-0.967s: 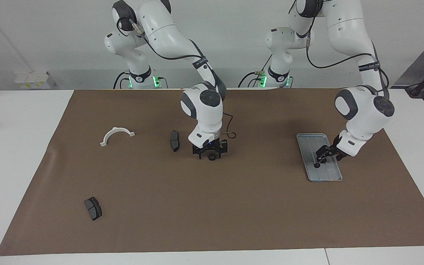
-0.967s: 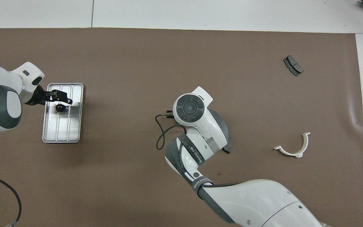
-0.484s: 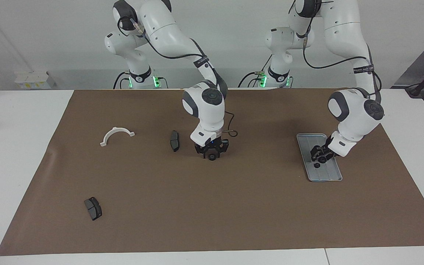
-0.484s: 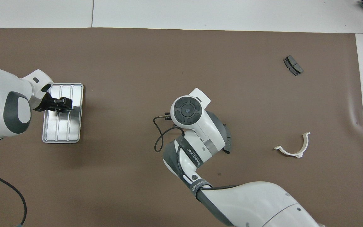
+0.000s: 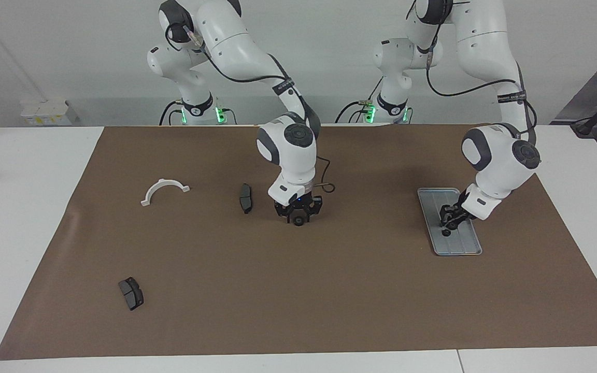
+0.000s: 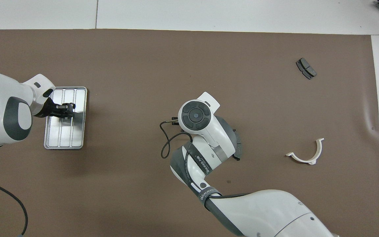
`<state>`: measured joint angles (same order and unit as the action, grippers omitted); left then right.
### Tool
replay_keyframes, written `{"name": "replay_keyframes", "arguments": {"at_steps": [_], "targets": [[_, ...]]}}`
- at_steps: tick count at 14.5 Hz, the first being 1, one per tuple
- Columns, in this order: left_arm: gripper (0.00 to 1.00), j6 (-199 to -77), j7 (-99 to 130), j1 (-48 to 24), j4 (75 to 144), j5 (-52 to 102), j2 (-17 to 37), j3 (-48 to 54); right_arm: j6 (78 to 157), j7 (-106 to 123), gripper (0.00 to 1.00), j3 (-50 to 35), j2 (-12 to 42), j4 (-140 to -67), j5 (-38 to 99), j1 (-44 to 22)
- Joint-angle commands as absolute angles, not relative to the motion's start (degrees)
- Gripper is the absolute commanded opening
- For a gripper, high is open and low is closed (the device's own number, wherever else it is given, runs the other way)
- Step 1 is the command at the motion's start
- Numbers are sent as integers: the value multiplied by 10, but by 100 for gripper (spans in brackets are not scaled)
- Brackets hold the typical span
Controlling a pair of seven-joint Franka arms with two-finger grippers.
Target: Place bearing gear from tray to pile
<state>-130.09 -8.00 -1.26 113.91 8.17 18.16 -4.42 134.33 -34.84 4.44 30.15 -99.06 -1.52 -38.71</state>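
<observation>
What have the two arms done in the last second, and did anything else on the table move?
The left gripper came down into the tray and drew its fingers in around the small black gear; whether it grips yet is unclear. The right gripper stayed at mid-table, a black gear at its fingertips. The tray, white half-ring bracket and both brake pads stayed put.

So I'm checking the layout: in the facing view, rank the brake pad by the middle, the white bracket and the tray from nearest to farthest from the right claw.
From the right claw, over the mat's middle:
1. Brake pad, just beside it.
2. White bracket, at the right arm's end; nearly as far as the tray, so a close call.
3. Tray, at the left arm's end.
</observation>
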Motion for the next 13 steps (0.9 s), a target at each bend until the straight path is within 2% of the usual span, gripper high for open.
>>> {"name": "replay_keyframes", "arguments": {"at_steps": [1,2,3,4,5,8,10,13], "targets": [[19,-1311,-90,-16,1163,78,163,-48,1378,-368,58,44,287,-1026,-20,-390],[13,-1310,-90,-15,1161,78,163,-48,1390,-368,50,44,286,-1033,-20,-390],[8,-1308,-90,-16,1158,78,164,-49,1391,-367,36,45,286,-1034,-20,-390],[4,-1299,-90,-16,1151,77,165,-48,1390,-367,9,45,286,-1033,-20,-390],[2,-1285,-89,-16,1135,72,168,-48,1388,-369,0,45,286,-1030,-20,-390],[0,-1234,-84,-18,1070,71,177,-47,1378,-376,0,47,278,-1024,-19,-384],[0,-1219,-70,-34,1044,71,183,-47,1334,-387,0,54,229,-1024,-19,-371],[0,-1221,28,-96,1042,71,184,-47,1246,-361,0,54,141,-1029,-25,-308]]}}
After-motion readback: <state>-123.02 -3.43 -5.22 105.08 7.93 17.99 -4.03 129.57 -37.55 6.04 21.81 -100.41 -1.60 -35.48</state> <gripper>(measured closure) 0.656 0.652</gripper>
